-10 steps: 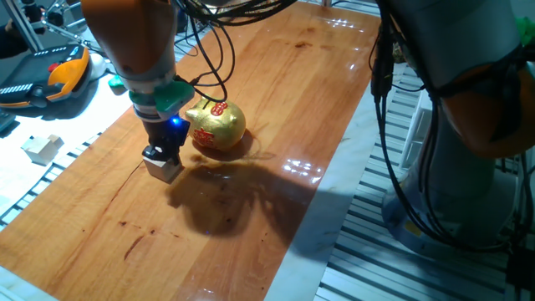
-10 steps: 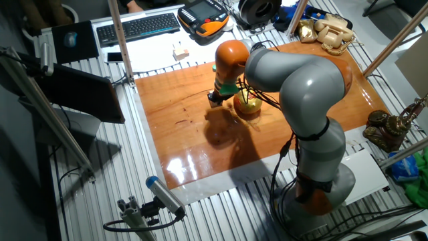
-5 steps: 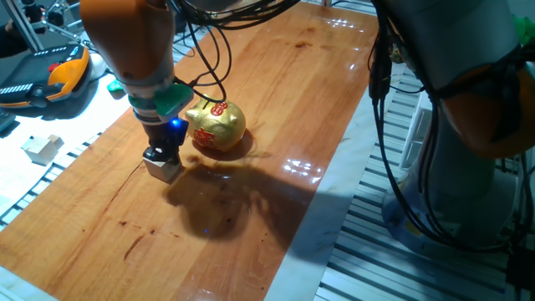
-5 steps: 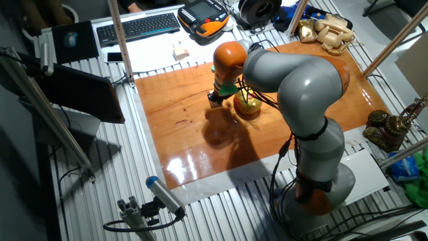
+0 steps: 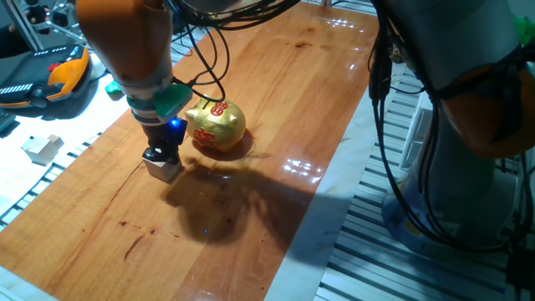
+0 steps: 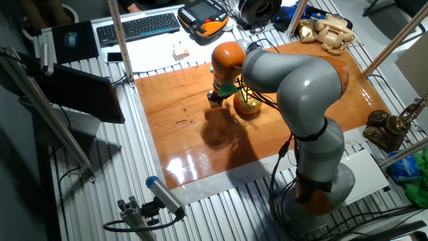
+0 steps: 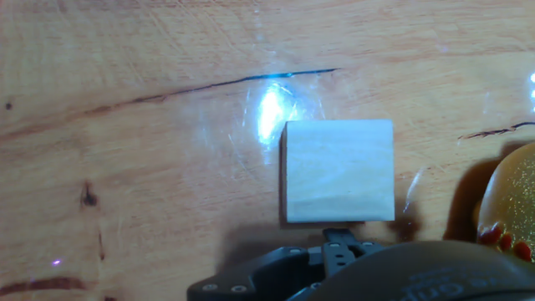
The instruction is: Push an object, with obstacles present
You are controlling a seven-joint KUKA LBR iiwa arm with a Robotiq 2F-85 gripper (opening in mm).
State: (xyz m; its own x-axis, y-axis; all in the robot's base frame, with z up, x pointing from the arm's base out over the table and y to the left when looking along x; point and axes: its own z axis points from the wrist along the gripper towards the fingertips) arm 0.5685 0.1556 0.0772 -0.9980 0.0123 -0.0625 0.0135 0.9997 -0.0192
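Note:
The small pale beige wooden cube [image 5: 165, 170] lies on the wooden table, left of the golden piggy bank [image 5: 217, 125]. My gripper [image 5: 159, 156] stands upright directly over and against the cube, fingers together. In the hand view the cube [image 7: 338, 171] fills the middle, its near edge touching my gripper [image 7: 338, 240], and the pig [image 7: 512, 196] shows at the right edge, a short gap from the cube. In the other fixed view the gripper [image 6: 214, 100] stands just left of the pig [image 6: 247, 105]; the cube can just be made out under its fingers there.
A whiter block [image 5: 40, 148] lies off the wood at the left, also in the other fixed view [image 6: 179, 53]. An orange-and-black pendant [image 5: 58, 75] and a keyboard [image 6: 137, 27] lie beyond the table. The table's right edge [image 5: 334, 180] runs diagonally.
The arm has edged slightly to the left, away from the pig, with the gripper still against the cube. The pig has not moved.

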